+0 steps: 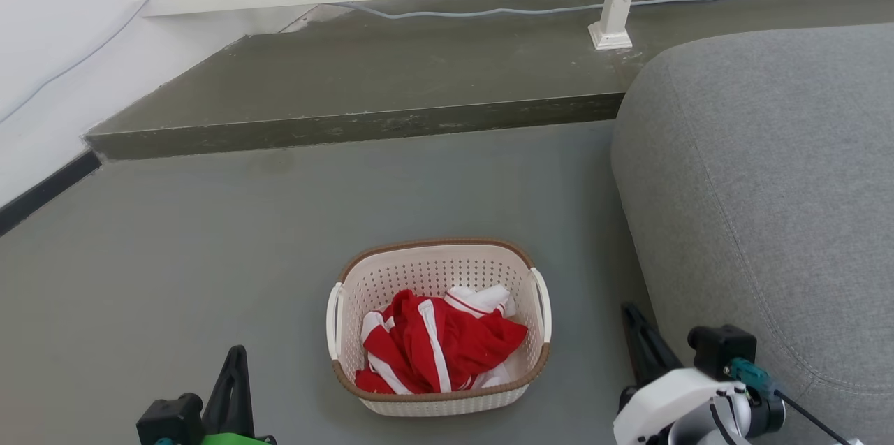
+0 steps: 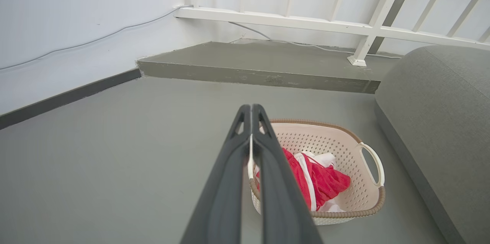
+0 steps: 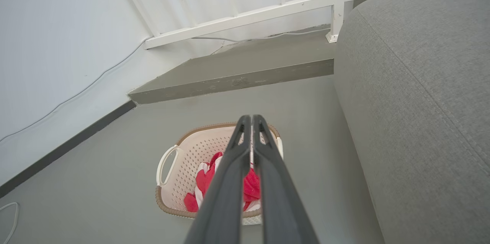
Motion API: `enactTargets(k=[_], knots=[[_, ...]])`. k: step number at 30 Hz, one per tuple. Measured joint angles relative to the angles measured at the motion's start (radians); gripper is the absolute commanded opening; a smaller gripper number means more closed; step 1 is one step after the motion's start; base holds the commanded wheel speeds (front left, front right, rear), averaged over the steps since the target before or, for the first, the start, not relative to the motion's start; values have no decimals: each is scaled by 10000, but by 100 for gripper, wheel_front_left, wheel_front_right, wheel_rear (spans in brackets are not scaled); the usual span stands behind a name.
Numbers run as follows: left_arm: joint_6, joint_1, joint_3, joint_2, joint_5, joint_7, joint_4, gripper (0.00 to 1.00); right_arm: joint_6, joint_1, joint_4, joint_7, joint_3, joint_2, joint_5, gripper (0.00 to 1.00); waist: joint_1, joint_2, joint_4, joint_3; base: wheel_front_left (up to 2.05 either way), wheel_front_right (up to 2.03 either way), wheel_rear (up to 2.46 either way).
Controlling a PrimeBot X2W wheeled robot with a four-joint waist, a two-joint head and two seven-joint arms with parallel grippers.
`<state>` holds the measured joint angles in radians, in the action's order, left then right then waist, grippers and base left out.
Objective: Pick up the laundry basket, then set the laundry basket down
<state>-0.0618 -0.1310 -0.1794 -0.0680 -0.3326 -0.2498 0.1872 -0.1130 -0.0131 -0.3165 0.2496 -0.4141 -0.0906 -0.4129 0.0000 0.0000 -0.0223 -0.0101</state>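
Laundry basket [image 1: 433, 244]: set on grey floor [image 1: 209, 256], red-and-white garment [image 1: 436, 347] contained. Left tool [image 2: 251, 107], right tool [image 3: 251, 117]: fingers pressed together, nothing held, basket untouched.

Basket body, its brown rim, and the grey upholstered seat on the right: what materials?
Laundry basket: likely moulded plastic, cream, slight sheen; regular punched holes in smooth, uniform walls.
Brown rim: woven-look band, probably moulded plastic as well, though real wicker can't be ruled out.
Grey upholstered seat: matte woven fabric; visible weave texture and a stitched seam.
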Motion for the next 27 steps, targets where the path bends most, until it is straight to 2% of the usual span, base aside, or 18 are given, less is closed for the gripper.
enactTargets(k=[9, 27], knots=[[98, -17, 27, 44, -550, 113, 38, 0, 117, -198, 50, -40, 171, 31, -552, 0, 0, 0, 17, 5, 0, 0, 0], [366, 12, 391, 104, -2865, 644, 42, 0, 424, -189, 276, -541, 951, 128, -2746, 0, 0, 0, 53, 10, 0, 0, 0]])
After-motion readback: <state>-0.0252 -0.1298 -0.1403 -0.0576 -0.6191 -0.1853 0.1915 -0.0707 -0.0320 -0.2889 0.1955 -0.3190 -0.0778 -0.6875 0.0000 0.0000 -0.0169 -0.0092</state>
